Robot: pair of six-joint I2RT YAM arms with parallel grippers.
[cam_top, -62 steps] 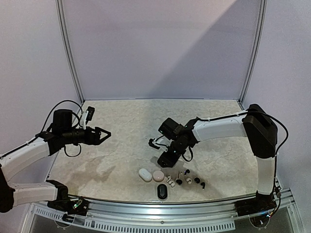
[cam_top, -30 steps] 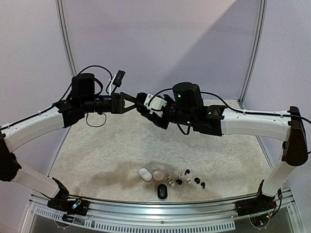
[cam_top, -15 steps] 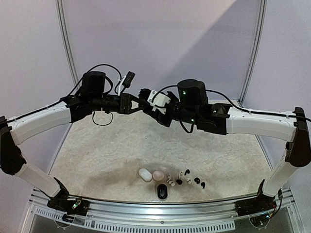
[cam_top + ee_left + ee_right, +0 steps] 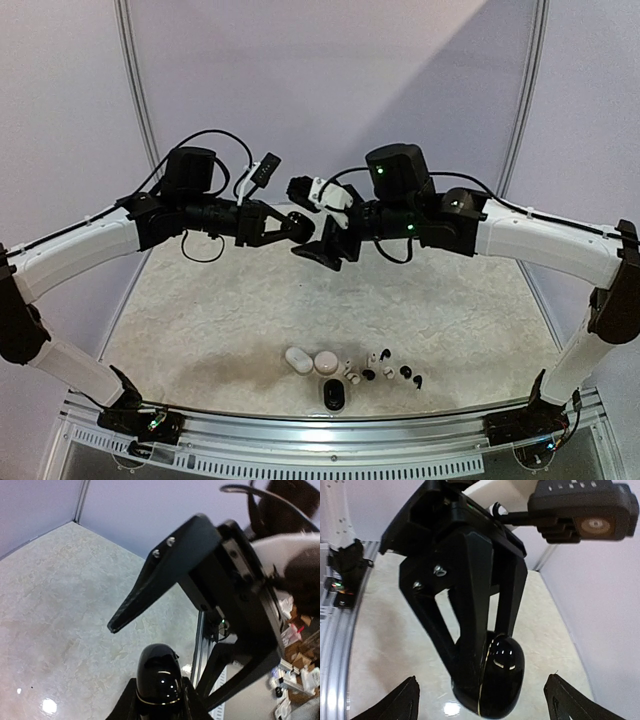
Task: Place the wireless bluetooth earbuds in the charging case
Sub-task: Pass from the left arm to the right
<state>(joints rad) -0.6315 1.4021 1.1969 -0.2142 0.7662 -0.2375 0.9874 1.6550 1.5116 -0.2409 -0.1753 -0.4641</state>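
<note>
You see the left gripper (image 4: 487, 655) clamped on a glossy black charging case (image 4: 501, 680) above the table (image 4: 380, 640), framed between the wide-spread fingers (image 4: 404, 702) of your right gripper (image 4: 480, 682).

The left gripper (image 4: 159, 707) and right gripper (image 4: 481, 677) now meet high above the table (image 4: 200, 320). The left clamps the black charging case (image 4: 157, 677); the right gapes wide.

Black case (image 4: 500, 680) in left pincer (image 4: 159, 707), fills right pincer's (image 4: 482, 694) spread gap — room either side

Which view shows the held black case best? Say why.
Right wrist: the black case shows nearly whole, seam visible, clamped in the left gripper. Left wrist crops its lower part; top external shows only a dark speck.
</note>
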